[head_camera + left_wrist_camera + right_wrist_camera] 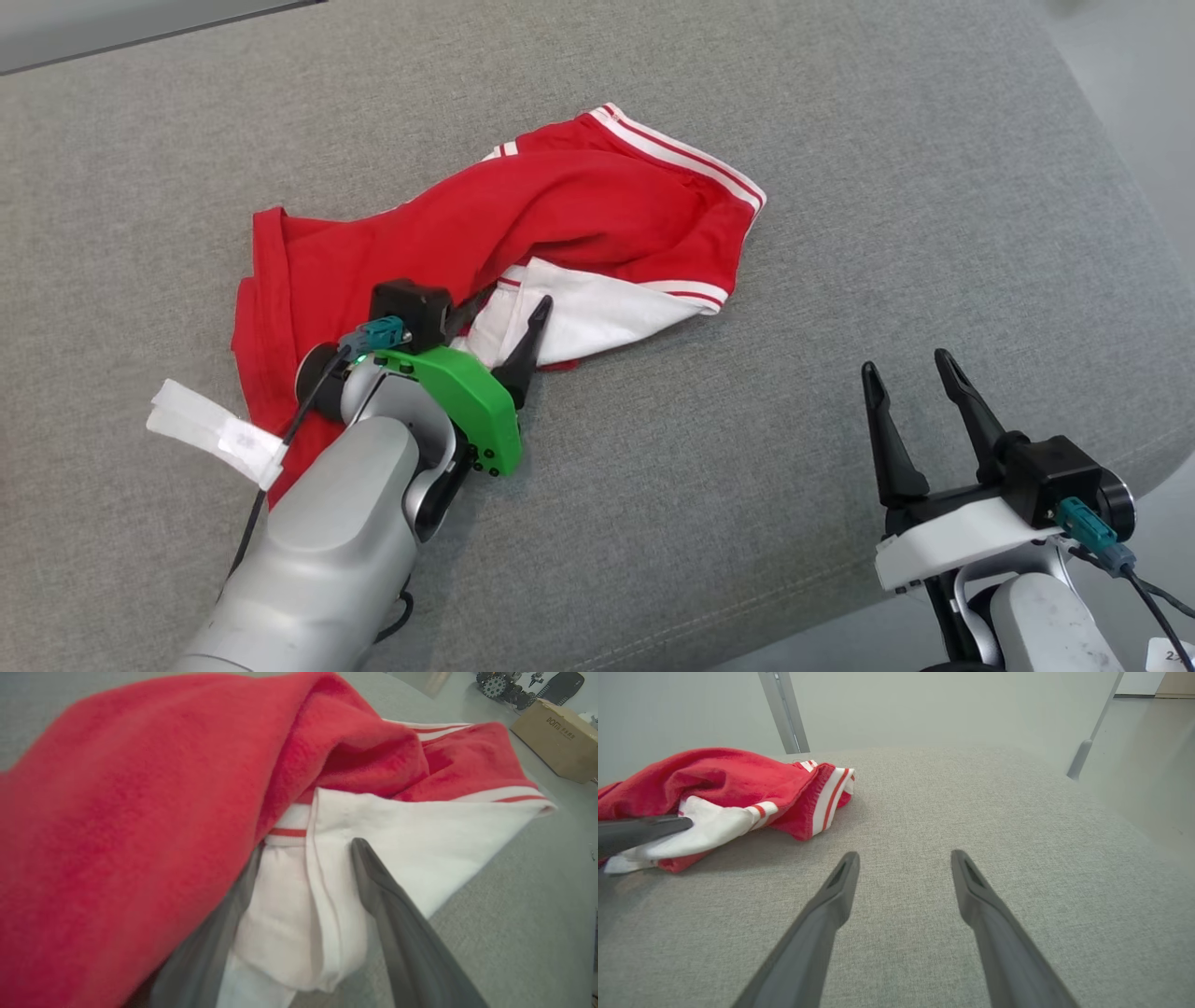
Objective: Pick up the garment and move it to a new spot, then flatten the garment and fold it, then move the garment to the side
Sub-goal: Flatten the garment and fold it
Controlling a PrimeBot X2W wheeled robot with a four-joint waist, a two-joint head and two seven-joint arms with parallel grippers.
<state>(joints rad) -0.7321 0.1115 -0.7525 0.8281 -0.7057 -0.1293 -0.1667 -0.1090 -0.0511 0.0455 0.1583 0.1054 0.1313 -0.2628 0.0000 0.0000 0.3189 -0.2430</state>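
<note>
Straddling crumpled garment (560, 205), left pincer (512, 313) gapes wide.

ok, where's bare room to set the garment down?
Widest bare stretch: grey fabric surface right of the crumpled red and white garment, up to the open right gripper. Also the far strip beyond the garment. Crowded near-left: open left gripper sits in the folds there.

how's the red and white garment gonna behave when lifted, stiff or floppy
Probably floppy: the garment lies crumpled in soft folds on the grey cushion, so it should sag from one grip point. Likely light, and its fuzzy cloth looks grippy rather than slippery.
</note>
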